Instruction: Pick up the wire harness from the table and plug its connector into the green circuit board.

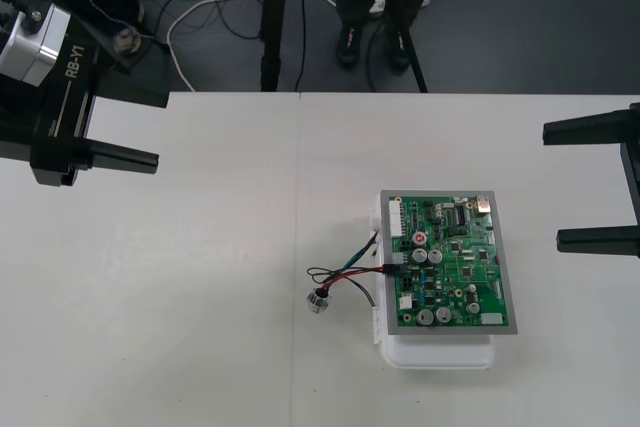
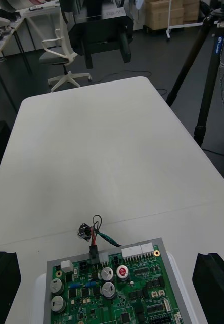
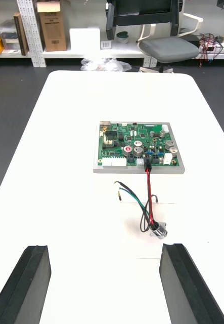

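While my left claw (image 1: 160, 129) and right claw (image 1: 552, 187) gape wide, the thin red-black wire harness (image 1: 345, 275) trails leftward from the green circuit board (image 1: 455, 267).

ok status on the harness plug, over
Left gripper open, parked left of board; right gripper open, parked right. Harness plug seated in green board, socket lying on table. Nothing in the way.

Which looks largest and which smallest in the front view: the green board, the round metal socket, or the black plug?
1. green board, by far.
2. round metal socket, on the table beside the board.
3. black plug, at the board's edge.
Socket and plug both look tiny, so their order is unsure.
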Action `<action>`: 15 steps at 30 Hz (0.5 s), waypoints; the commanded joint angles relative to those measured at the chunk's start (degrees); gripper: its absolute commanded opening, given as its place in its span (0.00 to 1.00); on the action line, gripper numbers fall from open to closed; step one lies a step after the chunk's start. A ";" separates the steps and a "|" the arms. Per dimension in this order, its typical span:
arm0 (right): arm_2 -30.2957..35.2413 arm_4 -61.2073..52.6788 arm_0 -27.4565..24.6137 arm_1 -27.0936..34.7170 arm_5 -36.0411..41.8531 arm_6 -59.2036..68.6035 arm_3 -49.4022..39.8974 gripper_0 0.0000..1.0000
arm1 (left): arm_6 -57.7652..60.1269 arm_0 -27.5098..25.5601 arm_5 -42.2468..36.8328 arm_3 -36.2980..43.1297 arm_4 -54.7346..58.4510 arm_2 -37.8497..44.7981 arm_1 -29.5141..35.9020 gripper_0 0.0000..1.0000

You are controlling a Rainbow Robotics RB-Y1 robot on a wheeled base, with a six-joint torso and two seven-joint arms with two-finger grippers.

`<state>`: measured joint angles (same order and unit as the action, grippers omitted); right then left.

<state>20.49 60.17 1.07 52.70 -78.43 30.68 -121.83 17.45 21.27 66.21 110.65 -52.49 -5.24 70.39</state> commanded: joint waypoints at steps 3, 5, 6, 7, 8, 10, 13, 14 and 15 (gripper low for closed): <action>1.66 -0.76 1.48 2.05 0.29 3.24 -0.16 1.00 | 3.11 -0.97 1.03 1.23 -0.34 1.81 2.38 0.64; 1.66 -0.76 1.48 2.05 0.29 3.24 -0.16 1.00 | 3.11 -0.97 1.03 1.23 -0.34 1.81 2.38 0.64; 1.66 -0.76 1.48 2.05 0.29 3.24 -0.16 1.00 | 3.11 -0.97 1.03 1.23 -0.34 1.81 2.38 0.64; 1.66 -0.76 1.48 2.05 0.29 3.24 -0.16 1.00 | 3.11 -0.97 1.03 1.23 -0.34 1.81 2.38 0.64; 1.66 -0.76 1.48 2.05 0.29 3.24 -0.16 1.00 | 3.11 -0.97 1.03 1.23 -0.34 1.81 2.38 0.64; 1.66 -0.76 1.48 2.05 0.29 3.24 -0.16 1.00 | 3.11 -0.97 1.03 1.23 -0.34 1.81 2.38 0.63; 1.66 -0.76 1.48 2.05 0.29 3.24 -0.16 1.00 | 3.11 -0.97 1.03 1.23 -0.34 1.81 2.38 0.63; 1.66 -0.76 1.48 2.05 0.29 3.24 -0.16 1.00 | 3.11 -0.97 1.03 1.23 -0.34 1.81 2.38 0.64; 1.66 -0.76 1.48 2.05 0.29 3.24 -0.16 1.00 | 3.11 -0.97 1.03 1.23 -0.34 1.81 2.38 0.63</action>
<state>20.49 60.17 1.16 52.70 -78.43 30.68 -121.82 17.46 21.27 66.21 110.67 -52.49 -5.24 70.39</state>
